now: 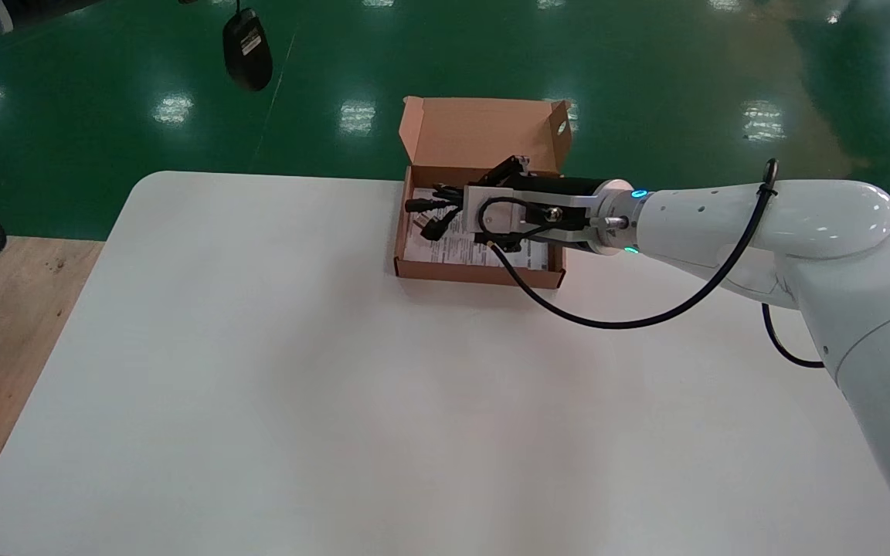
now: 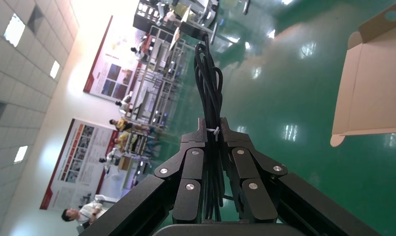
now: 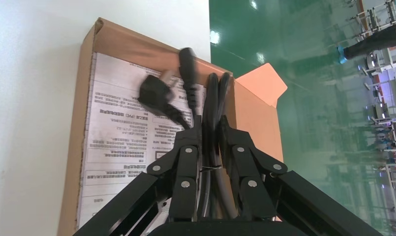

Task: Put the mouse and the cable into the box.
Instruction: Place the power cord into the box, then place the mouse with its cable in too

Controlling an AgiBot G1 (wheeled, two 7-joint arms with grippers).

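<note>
The box [image 1: 478, 272] sits at the far edge of the white tabletop [image 1: 298, 371]. Its lid flap [image 1: 484, 131] stands open on the far side, past that edge and over the green floor [image 1: 646, 77]. Bare tabletop spreads wide to the left of the box, to its right and on its near side. The right arm reaches in from the right of the box, and its own black hose [image 1: 630, 320] sags in a loop over the tabletop near the box's near-right corner. The right claw [image 3: 213, 129] is above the box's inside, with its fingers clamped on the bundled black cable [image 1: 433, 212]. The plugs at the end of the cable stick out past the fingertips toward the box's left wall, over the printed sheet [image 3: 117, 128] lying on the box floor. Whether the plugs touch that sheet cannot be told. The mouse [image 1: 247, 48] hangs in the air well apart from the box, beyond its far-left corner and over the green floor. The left claw [image 2: 213, 125] is clamped on the mouse's bundled cord [image 2: 209, 83], which is bound with a small white tie at the fingertips. The box's lid flap shows off to one side of this claw, not under it.
</note>
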